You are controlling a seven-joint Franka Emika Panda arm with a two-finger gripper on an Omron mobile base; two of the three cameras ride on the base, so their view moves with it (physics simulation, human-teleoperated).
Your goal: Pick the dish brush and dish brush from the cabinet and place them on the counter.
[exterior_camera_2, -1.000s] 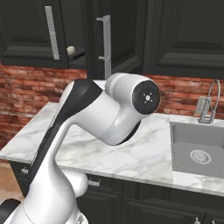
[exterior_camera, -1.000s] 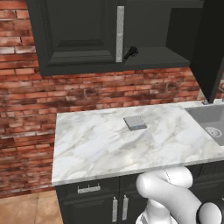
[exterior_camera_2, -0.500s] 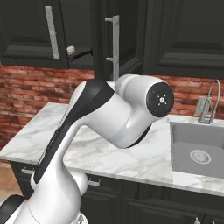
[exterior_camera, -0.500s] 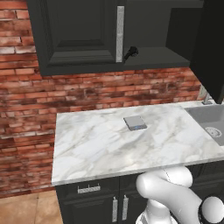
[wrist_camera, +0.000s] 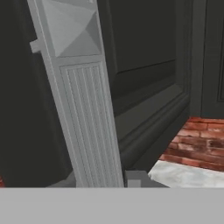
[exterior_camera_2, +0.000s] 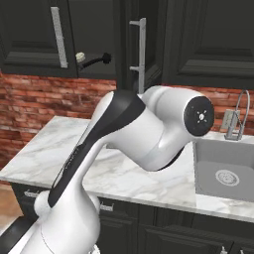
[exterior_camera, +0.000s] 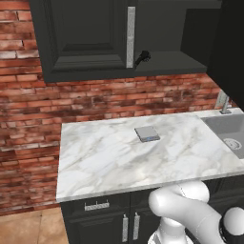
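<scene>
On the dark shelf of the open cabinet (exterior_camera: 86, 43) lies the black dish brush (exterior_camera: 142, 58) (exterior_camera_2: 99, 60). The cream disc head of the other dish brush (exterior_camera_2: 80, 57) pokes out beside it. My gripper is pressed close to the long silver bar handle (wrist_camera: 83, 113) (exterior_camera_2: 141, 54) of the cabinet's right door and is shut on it; the fingertips are hidden. That door (exterior_camera: 233, 47) stands swung out towards me. The white marble counter (exterior_camera: 119, 157) (exterior_camera_2: 44, 154) lies below, with my arm's big elbow (exterior_camera_2: 163, 124) over it.
A flat grey square pad (exterior_camera: 147, 134) lies on the counter under the shelf. To the right are the grey sink (exterior_camera_2: 225, 173) (exterior_camera: 231, 136) and its faucet (exterior_camera_2: 240, 114). The left cabinet door with its silver handle (exterior_camera: 130, 35) is closed. Brick wall behind.
The right door's handle has moved right in the right base view, so the door has swung further open. My elbow has shifted right with it. The brushes have not moved.
</scene>
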